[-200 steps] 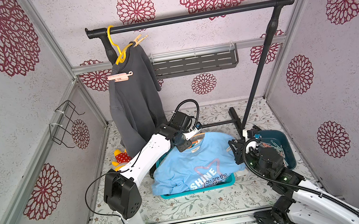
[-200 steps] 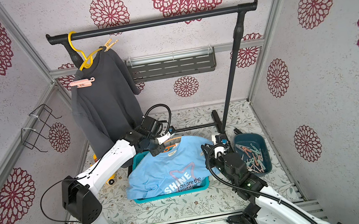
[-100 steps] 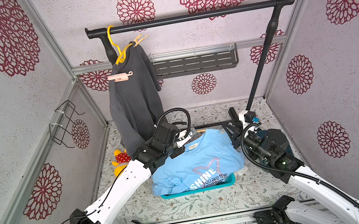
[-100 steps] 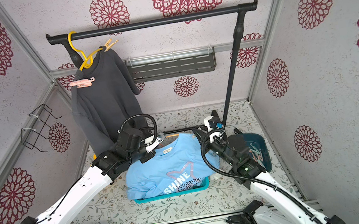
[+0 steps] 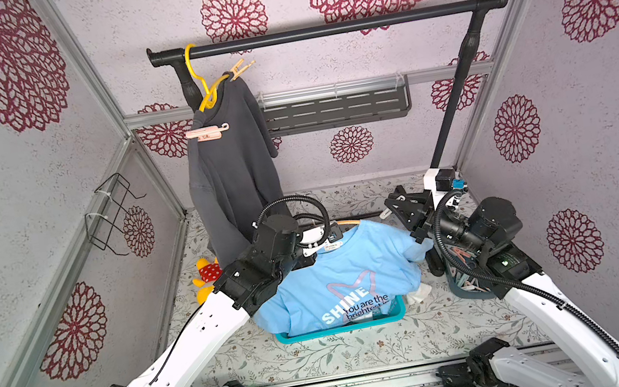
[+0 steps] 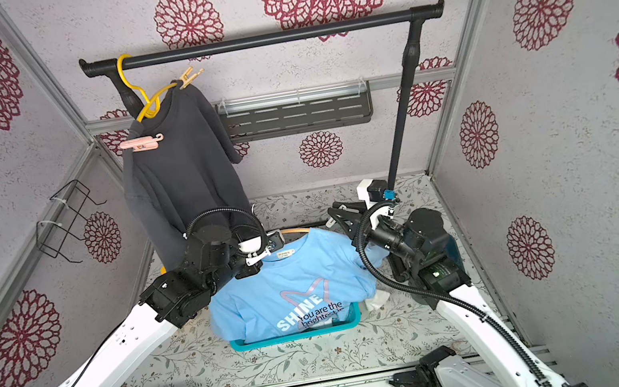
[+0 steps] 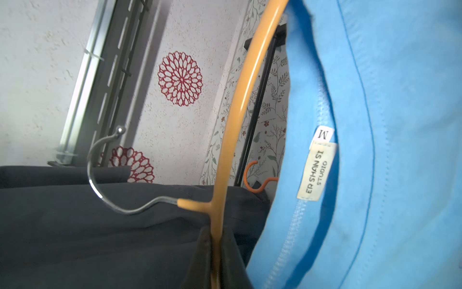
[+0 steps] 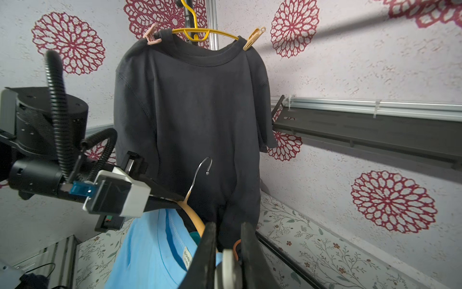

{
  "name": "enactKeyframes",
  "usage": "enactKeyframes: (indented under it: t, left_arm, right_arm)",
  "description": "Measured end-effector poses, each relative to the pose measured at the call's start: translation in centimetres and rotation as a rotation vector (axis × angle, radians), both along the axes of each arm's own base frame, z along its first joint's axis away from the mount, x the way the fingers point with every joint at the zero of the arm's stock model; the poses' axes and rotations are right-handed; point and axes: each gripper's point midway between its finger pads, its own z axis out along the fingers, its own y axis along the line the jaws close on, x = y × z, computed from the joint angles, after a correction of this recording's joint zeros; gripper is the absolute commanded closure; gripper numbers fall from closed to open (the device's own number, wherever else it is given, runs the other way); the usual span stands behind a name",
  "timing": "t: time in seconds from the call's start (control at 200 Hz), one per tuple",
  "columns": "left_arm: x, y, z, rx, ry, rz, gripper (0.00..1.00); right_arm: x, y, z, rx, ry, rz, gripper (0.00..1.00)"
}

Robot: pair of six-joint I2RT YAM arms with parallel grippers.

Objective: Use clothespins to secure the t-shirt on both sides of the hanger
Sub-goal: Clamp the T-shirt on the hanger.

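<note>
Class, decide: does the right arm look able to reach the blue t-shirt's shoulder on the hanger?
Probably yes. The right gripper, apparently gripping a whitish clothespin, sits beside the shoulder of the blue t-shirt on the peach hanger clamped by the left gripper; nothing stands between them.

The whitish clothespin (image 8: 228, 265) between the right gripper (image 8: 228, 227) jaws is blurred and cut by the picture's edge. The peach hanger (image 7: 240, 100) runs off the left wrist view. In both top views the right arm (image 5: 490, 229) hides most of the clothespin bin (image 5: 458, 295); the blue t-shirt (image 5: 338, 278) covers the teal basket (image 5: 342, 328) except its near rim
</note>
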Motion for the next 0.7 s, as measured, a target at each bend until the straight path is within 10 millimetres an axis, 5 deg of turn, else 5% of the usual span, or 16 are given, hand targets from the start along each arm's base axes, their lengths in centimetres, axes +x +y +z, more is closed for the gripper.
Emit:
enactKeyframes:
  t: [0.7]
  left_arm:
    - [-1.6,-0.2,1.0,0.019,-0.081,-0.057,1.00]
  right_arm:
    - [-1.3,1.6,-3.1,0.019,0.176,0.190,1.00]
